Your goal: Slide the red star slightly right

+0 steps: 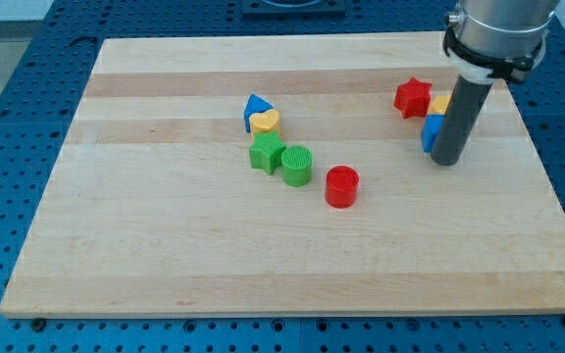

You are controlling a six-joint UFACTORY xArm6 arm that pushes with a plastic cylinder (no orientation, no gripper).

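The red star (412, 96) lies on the wooden board (165, 245) near the view's top right. Just to its right sit a yellow block (440, 104) and a blue block (430, 131), both partly hidden by my rod. My tip (444, 160) rests on the board just in front of the blue block, below and to the right of the red star, apart from the star.
Near the board's middle lie a blue triangle-like block (255, 106), a yellow heart-like block (266, 122), a green star-like block (266, 153), a green cylinder (297, 165) and a red cylinder (341, 186). The board's right edge is close to my tip.
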